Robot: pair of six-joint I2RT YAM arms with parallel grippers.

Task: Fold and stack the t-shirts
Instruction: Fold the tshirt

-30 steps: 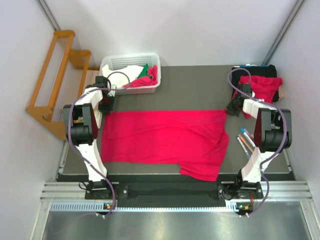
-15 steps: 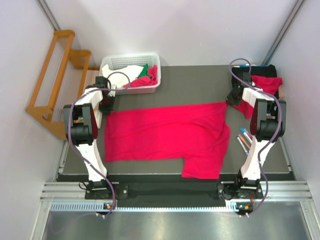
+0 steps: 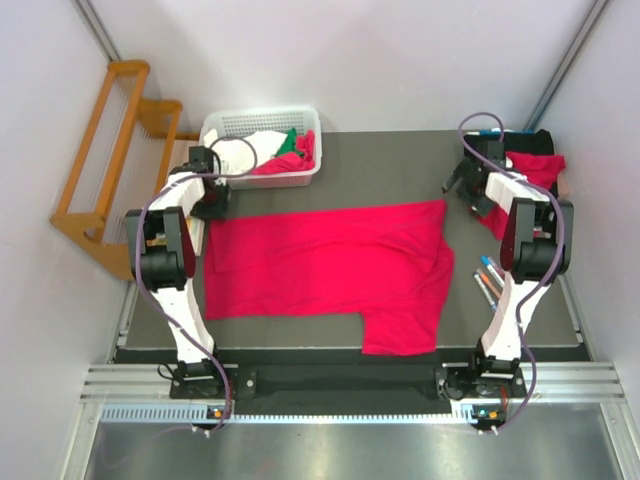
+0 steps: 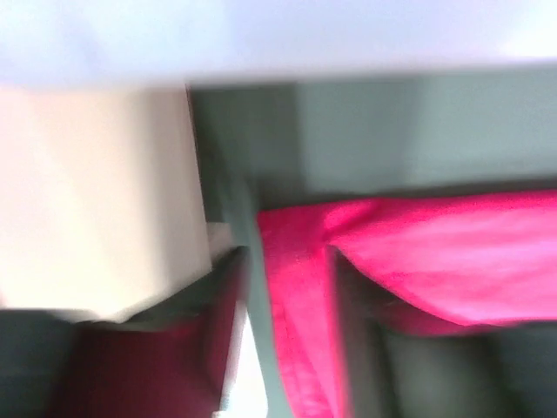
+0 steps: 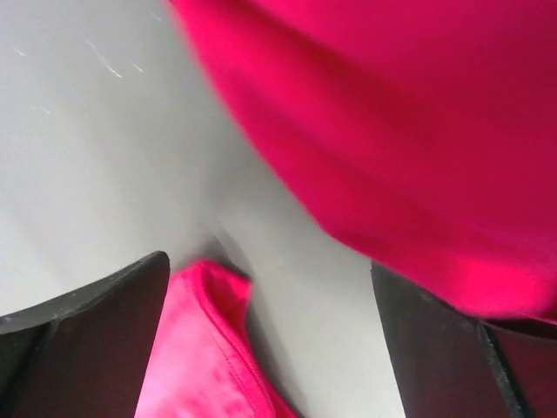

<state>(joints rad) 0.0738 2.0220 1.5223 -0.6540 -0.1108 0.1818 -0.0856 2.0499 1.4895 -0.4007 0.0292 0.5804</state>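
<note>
One crimson t-shirt (image 3: pixel 330 265) lies spread across the dark table, a sleeve hanging toward the near edge. My left gripper (image 3: pixel 210 195) sits at its far left corner. In the blurred left wrist view the gripper (image 4: pixel 287 261) is open, with the shirt's hem (image 4: pixel 300 340) running between the fingers. My right gripper (image 3: pixel 470 185) is just past the far right corner and stands wide open (image 5: pixel 268 270), the loose red corner (image 5: pixel 200 348) lying on the table between its fingers. A second t-shirt (image 3: pixel 532 172) is bunched at the back right.
A white basket (image 3: pixel 228 126) at the back left holds white, green and red cloth. Black cloth (image 3: pixel 525 140) lies under the back-right shirt. Several pens (image 3: pixel 488 280) lie at the right edge. A wooden rack (image 3: pixel 105 150) stands left of the table.
Both grippers went from shut to open and let go of the shirt's far corners. The shirt's far edge has moved toward the back and it lies flatter.
</note>
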